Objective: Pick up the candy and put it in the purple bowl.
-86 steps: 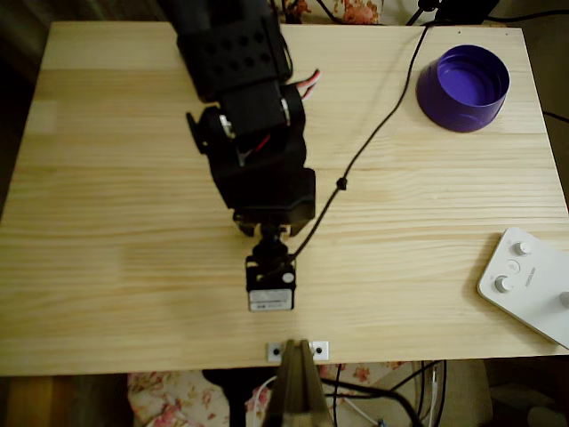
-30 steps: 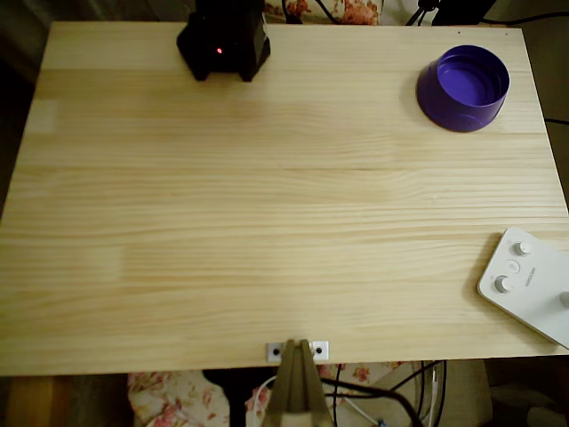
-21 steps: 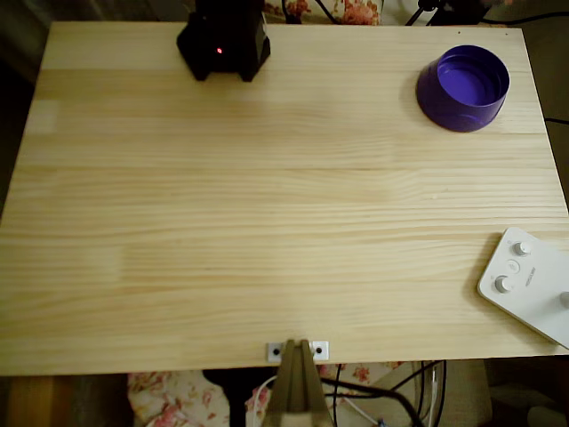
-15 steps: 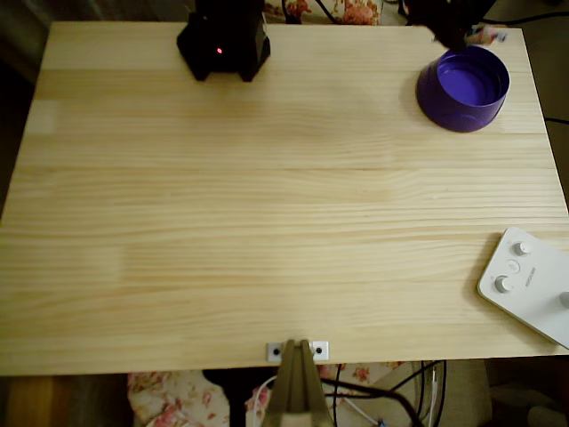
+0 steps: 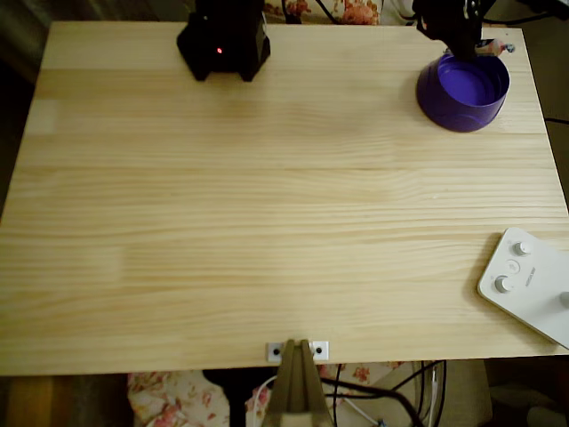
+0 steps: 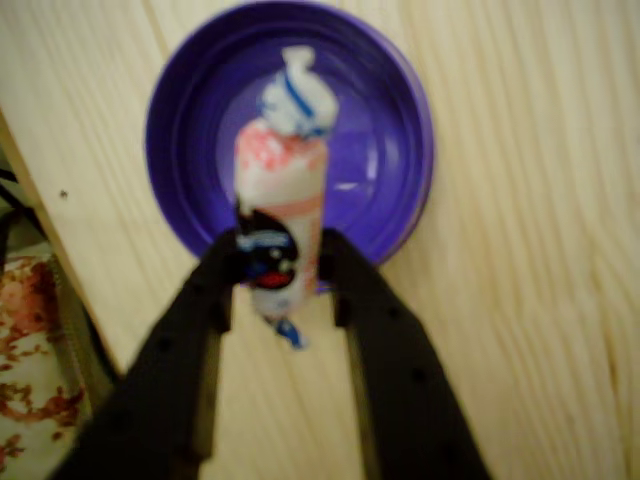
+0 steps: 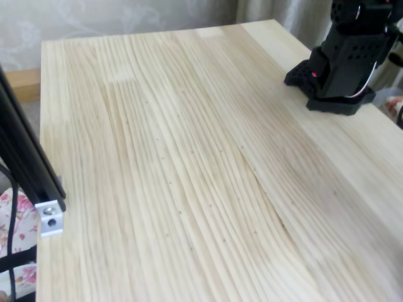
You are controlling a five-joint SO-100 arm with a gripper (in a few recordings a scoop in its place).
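In the wrist view my gripper (image 6: 281, 268) is shut on the candy (image 6: 285, 165), a pinkish-white wrapped sweet with a dark mark in its middle and bluish twisted ends. The candy hangs over the inside of the purple bowl (image 6: 390, 130), with its lower end past the bowl's rim. From overhead, the gripper (image 5: 469, 43) hovers at the far rim of the purple bowl (image 5: 462, 108) in the table's top right corner. A bit of the candy (image 5: 500, 46) sticks out beside it.
The arm's black base (image 5: 223, 40) with a red light stands at the table's far edge and shows at top right in the fixed view (image 7: 340, 63). A white device with knobs (image 5: 529, 285) lies at the table's lower right edge. A metal bracket (image 5: 298, 350) sits at the front edge.
The arm left the table's middle and went out of the overhead view. It then came in at the top right, and the gripper moved with the candy over the bowl's far rim.
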